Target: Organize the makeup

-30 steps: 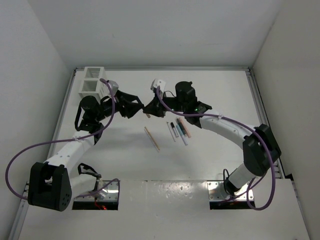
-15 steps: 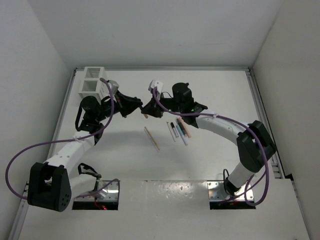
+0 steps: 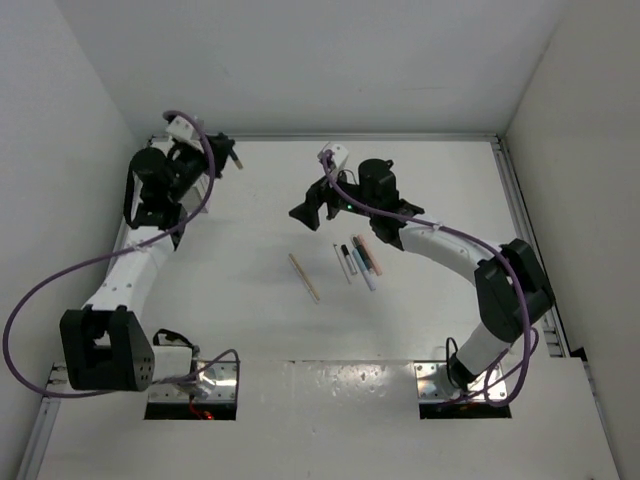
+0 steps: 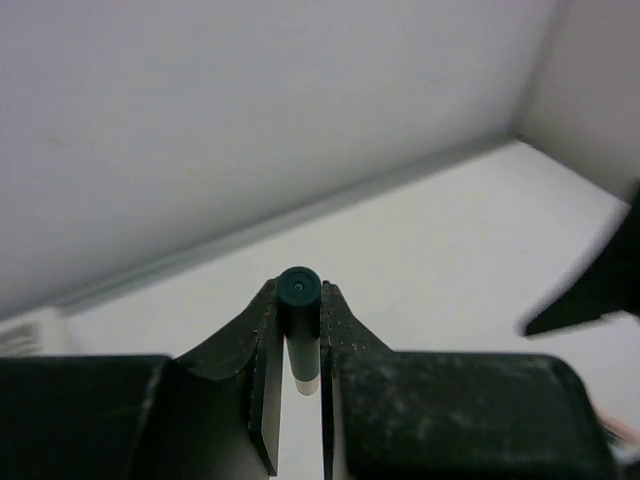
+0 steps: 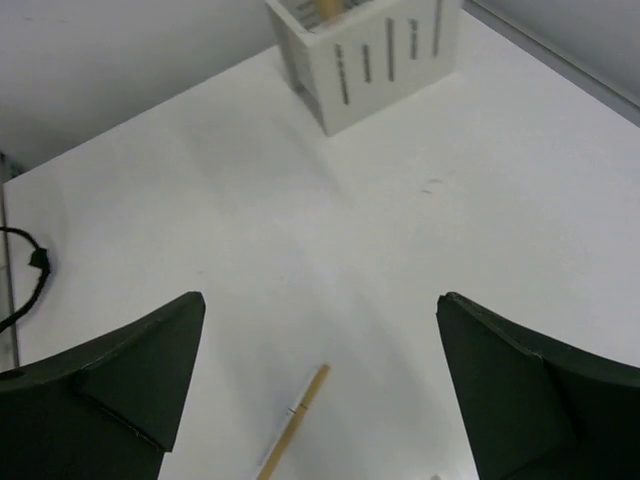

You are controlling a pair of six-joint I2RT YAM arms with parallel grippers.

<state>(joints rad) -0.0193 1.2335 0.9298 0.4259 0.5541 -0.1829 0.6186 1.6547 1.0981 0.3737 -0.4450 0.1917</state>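
Note:
My left gripper (image 4: 299,296) is shut on a makeup stick (image 4: 300,335) with a black cap and a white body. It is held high over the table's far left corner (image 3: 230,156). My right gripper (image 3: 310,211) stands wide open above the table's middle, with nothing between its fingers (image 5: 120,370). Just below it lies the long tan wooden stick (image 5: 293,428), also seen from above (image 3: 304,277). A white-and-black stick (image 3: 346,261), a pale blue one (image 3: 363,270) and a peach one (image 3: 371,256) lie side by side to its right.
The white slatted box (image 5: 372,58) stands at the far left. From above, my left arm (image 3: 160,190) covers it. A thin black cable (image 5: 28,262) lies on the table. White walls enclose the table.
The two grippers were together over the table's middle. The right one has opened wide. The left one has shut on the black-capped stick and swung up and back to the far left corner.

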